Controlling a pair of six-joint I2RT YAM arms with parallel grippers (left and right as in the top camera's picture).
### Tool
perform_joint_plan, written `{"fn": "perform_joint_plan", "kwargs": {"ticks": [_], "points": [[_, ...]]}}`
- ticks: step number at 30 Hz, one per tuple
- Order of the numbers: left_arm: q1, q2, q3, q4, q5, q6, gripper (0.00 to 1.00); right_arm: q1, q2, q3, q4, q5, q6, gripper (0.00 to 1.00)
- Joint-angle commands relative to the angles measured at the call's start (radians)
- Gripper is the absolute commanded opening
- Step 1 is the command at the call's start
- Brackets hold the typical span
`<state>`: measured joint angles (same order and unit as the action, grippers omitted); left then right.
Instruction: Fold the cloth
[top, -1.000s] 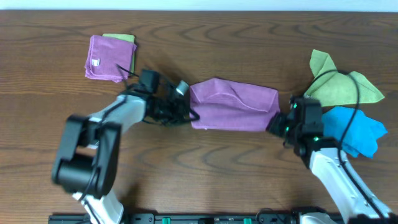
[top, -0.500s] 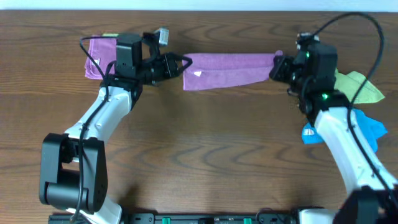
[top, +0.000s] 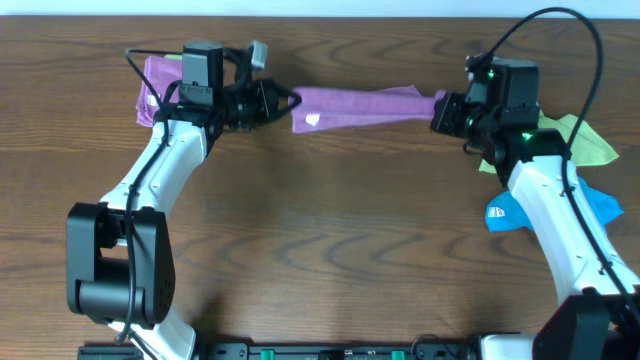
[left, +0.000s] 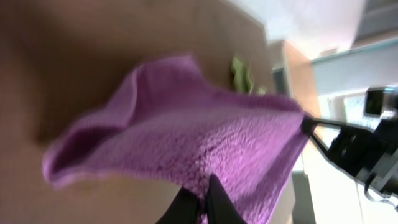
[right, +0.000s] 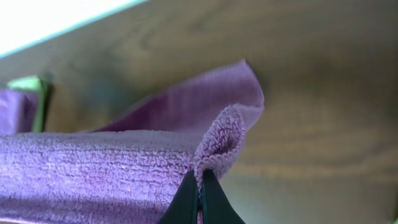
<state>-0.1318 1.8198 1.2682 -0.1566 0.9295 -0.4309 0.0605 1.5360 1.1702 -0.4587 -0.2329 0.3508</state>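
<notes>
While the purple cloth (top: 360, 104) hangs stretched above the far side of the table (top: 330, 250), the left gripper (top: 288, 101) and right gripper (top: 441, 107) each pinch one end, fingers closed on the fabric. A clean fold likely needs equal tension and height, both ends lowered together so the edges meet squarely.

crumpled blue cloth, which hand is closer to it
Right. Overhead, the right hand, pinching one end of the lifted purple terry cloth, sits up-left of the crumpled blue cloth; the left hand holds the opposite end, much farther away.
</notes>
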Motion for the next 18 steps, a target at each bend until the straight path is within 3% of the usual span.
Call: {"fn": "perform_joint_plan", "kwargs": {"ticks": [1, 10, 18], "points": [[0.020, 0.006, 0.011, -0.114, -0.016, 0.167, 0.06, -0.007, -0.014, 0.016, -0.081, 0.034, -0.038, 0.01], [0.006, 0.006, 0.008, -0.616, -0.055, 0.498, 0.06, 0.000, -0.014, 0.010, -0.394, 0.036, -0.061, 0.01], [-0.079, 0.005, -0.130, -0.699, -0.065, 0.544, 0.06, 0.086, -0.014, -0.108, -0.455, 0.045, -0.029, 0.02]]}}
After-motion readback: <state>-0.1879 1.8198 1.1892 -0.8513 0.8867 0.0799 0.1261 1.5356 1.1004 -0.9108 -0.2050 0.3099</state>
